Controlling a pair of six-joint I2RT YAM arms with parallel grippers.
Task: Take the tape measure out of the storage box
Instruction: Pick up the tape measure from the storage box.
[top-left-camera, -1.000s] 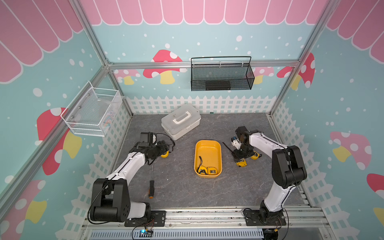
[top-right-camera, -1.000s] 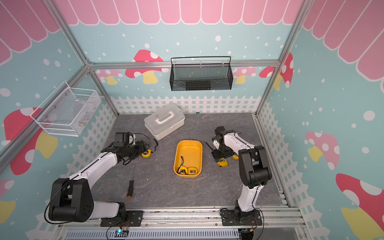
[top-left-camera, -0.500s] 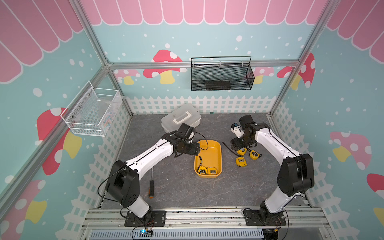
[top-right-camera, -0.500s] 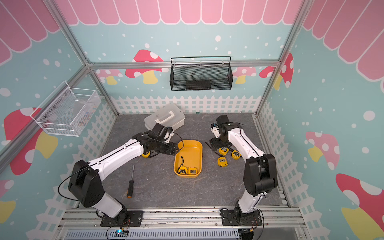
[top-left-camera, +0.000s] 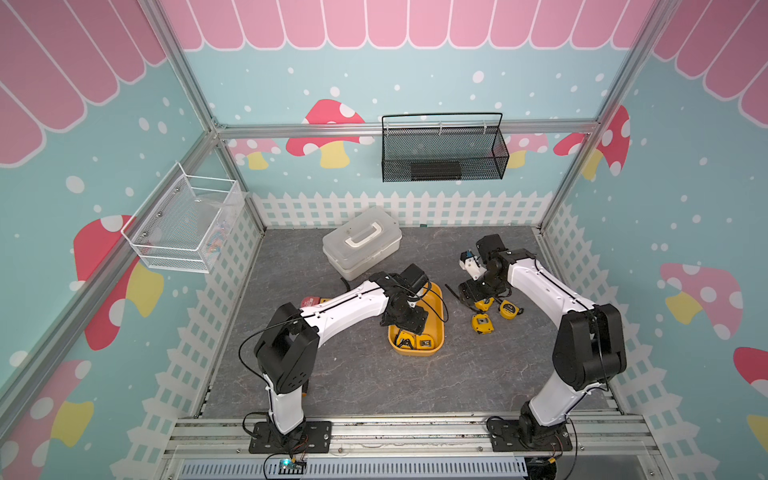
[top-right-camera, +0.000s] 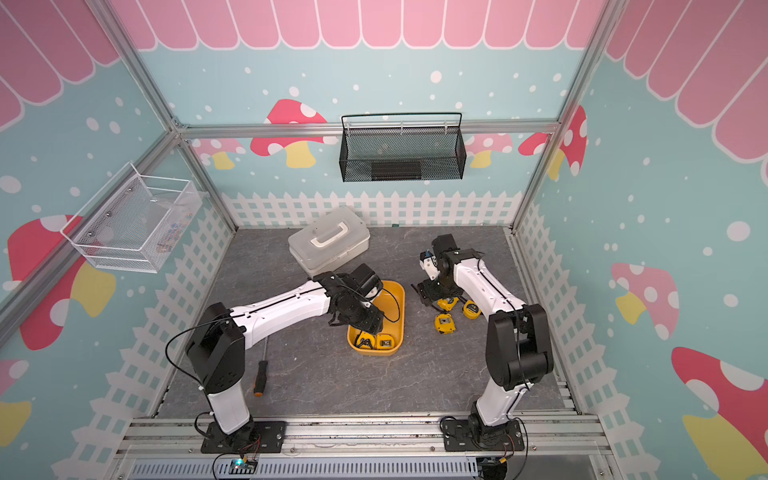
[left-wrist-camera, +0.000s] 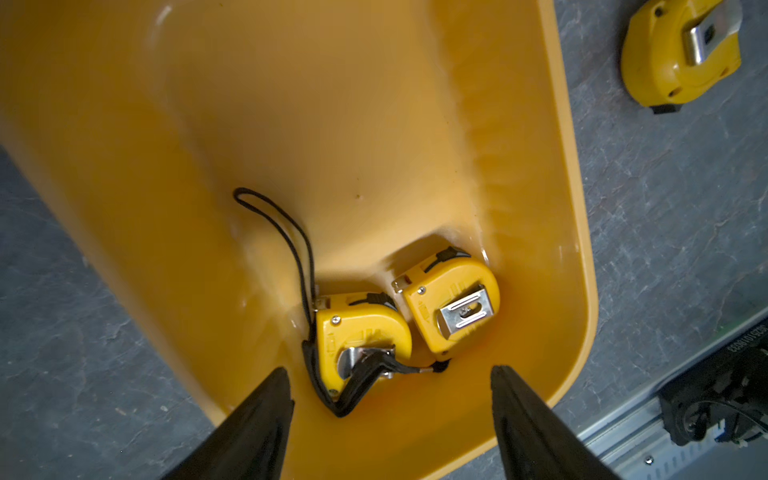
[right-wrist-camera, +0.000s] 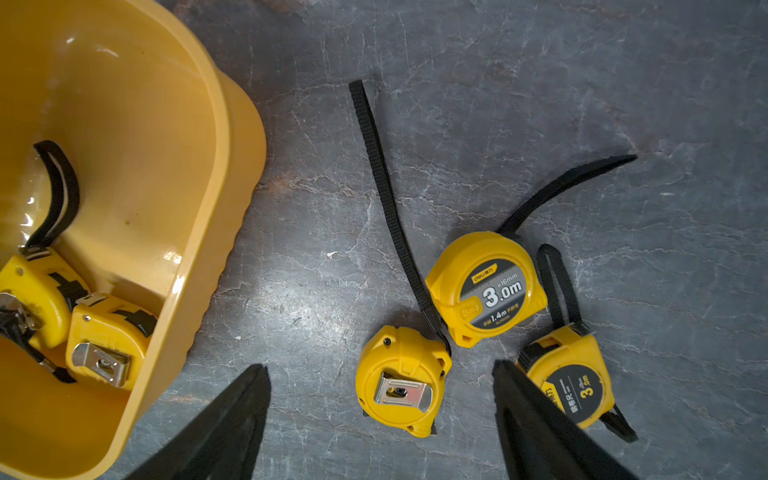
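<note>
Storage box (left-wrist-camera: 575, 216) sits upright on the worktop (left-wrist-camera: 665, 208). Two tape measures lie inside it, touching each other, at the end directly below the left jaws. The strapped tape measure (left-wrist-camera: 357, 328) has a black strap draped over its clip. The clip-up tape measure (left-wrist-camera: 451, 303) rests against the box wall.

Left jaws: spread wide, nothing grasped, hovering over that end of the box. Both tape measures fall between the black fingertips (left-wrist-camera: 266, 403), with no contact visible.

Right jaws: also spread wide and empty, over bare worktop beside the box. A loose tape measure (right-wrist-camera: 401, 382), clip side up, lies between these fingertips (right-wrist-camera: 523, 399). Just ahead of it is a face-up tape measure (right-wrist-camera: 486, 286) marked 3.0m. A third tape measure (right-wrist-camera: 569, 382) is partly hidden behind one fingertip. The three lie close together, straps trailing on the worktop, apart from the box.

Top views: a white lidded case (top-left-camera: 361, 245) stands beyond the left jaws, near the far end of the box. A screwdriver (top-right-camera: 262, 374) lies well behind them, near the left arm's base.
</note>
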